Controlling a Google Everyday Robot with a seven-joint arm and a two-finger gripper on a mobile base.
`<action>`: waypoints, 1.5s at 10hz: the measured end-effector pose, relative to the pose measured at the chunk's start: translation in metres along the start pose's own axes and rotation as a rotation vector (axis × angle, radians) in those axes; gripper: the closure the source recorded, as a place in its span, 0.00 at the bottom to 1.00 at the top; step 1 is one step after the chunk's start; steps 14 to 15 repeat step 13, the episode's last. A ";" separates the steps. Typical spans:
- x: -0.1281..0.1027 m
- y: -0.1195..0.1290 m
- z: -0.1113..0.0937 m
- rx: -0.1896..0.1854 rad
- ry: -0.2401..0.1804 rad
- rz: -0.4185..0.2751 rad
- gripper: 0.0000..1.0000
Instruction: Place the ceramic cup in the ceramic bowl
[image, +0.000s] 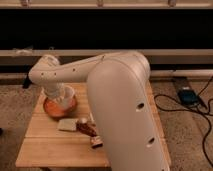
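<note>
Ceramic bowl (59, 107): glazed orange-red finish, faintly glossy. Ceramic cup (67, 94): smooth plain white surface, sitting over the bowl. Gripper (56, 96): hanging just beside the cup above the bowl, mostly hidden by the arm (120, 100), whose smooth cream plastic shell is showing a soft sheen. Table (50, 145): pale slatted wood, matt, grain showing.

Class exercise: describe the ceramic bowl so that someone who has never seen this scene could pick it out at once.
Find the wooden table and look to its far left corner, under the bend of the big white arm. The ceramic bowl lies there, with the ceramic cup over it, below the pincer. It is the only orange-red, round, shallow thing.
</note>
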 end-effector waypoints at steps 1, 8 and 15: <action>-0.001 0.001 0.004 0.000 0.001 -0.005 0.20; -0.017 -0.004 -0.039 0.046 -0.096 -0.005 0.20; -0.011 -0.041 -0.075 0.037 -0.118 0.037 0.20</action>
